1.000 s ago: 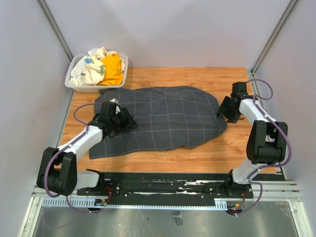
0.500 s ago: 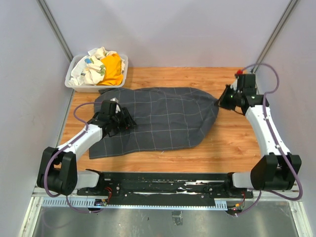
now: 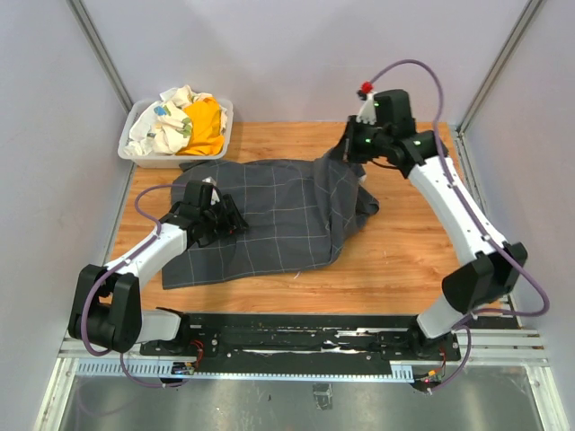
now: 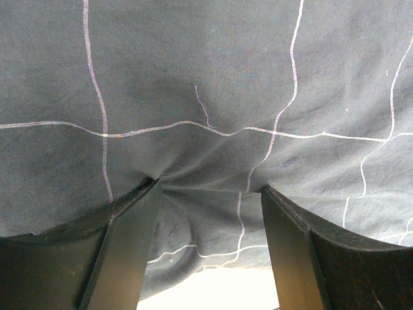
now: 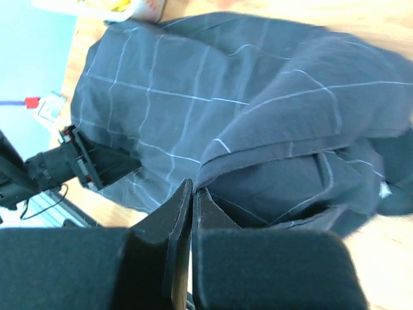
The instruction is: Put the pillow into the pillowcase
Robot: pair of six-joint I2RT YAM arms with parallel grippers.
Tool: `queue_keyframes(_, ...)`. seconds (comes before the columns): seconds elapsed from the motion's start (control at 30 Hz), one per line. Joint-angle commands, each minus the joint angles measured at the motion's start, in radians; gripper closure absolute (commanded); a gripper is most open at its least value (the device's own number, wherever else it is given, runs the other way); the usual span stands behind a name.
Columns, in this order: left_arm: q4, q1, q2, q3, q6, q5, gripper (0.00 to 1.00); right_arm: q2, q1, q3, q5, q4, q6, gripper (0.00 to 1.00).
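Right fingers (image 5: 188, 194) are closed on a raised edge of the large dark charcoal-grey, grid-lined fabric pillowcase (image 3: 269, 215), upper centre of the overhead frame. That end is folded back over the rest. Left fingers (image 3: 230, 221) are spread, tips pressed into the cloth at centre left. The pillowcase lies mid-frame on the wooden worktop (image 3: 404, 260). A white plastic bin (image 3: 133, 153) of cloths stands just beside it, upper left.

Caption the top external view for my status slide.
Right fingers hold the right end of the pillowcase lifted and folded leftward; left fingers rest open on its left part.
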Motion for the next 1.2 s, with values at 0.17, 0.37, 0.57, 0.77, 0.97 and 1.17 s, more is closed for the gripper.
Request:
queue_keyframes(0.17, -0.070, 0.018, 0.006, -0.011, 0.020, -0.039, 0.30, 0.290, 0.230, 0.306, 0.009, -0.185, -0.087, 0.93)
queue_keyframes(0.37, -0.057, 0.018, 0.001, -0.033, 0.015, -0.035, 0.30, 0.173, 0.156, 0.125, 0.128, -0.160, -0.037, 0.54)
queue_keyframes(0.57, -0.049, 0.018, 0.004, -0.037, 0.017, -0.033, 0.30, 0.006, -0.027, -0.163, 0.176, -0.026, 0.030, 0.52)
queue_keyframes(0.77, -0.048, 0.018, 0.014, -0.034, 0.017, -0.027, 0.30, 0.128, -0.071, -0.169, 0.028, -0.047, 0.001, 0.55)
queue_keyframes(0.97, -0.049, 0.018, 0.010, -0.034, 0.014, -0.031, 0.30, 0.288, -0.065, -0.095, -0.016, -0.036, 0.034, 0.53)
queue_keyframes(1.17, -0.052, 0.018, 0.011, -0.034, 0.014, -0.036, 0.30, 0.384, -0.050, -0.035, -0.047, -0.012, 0.054, 0.50)
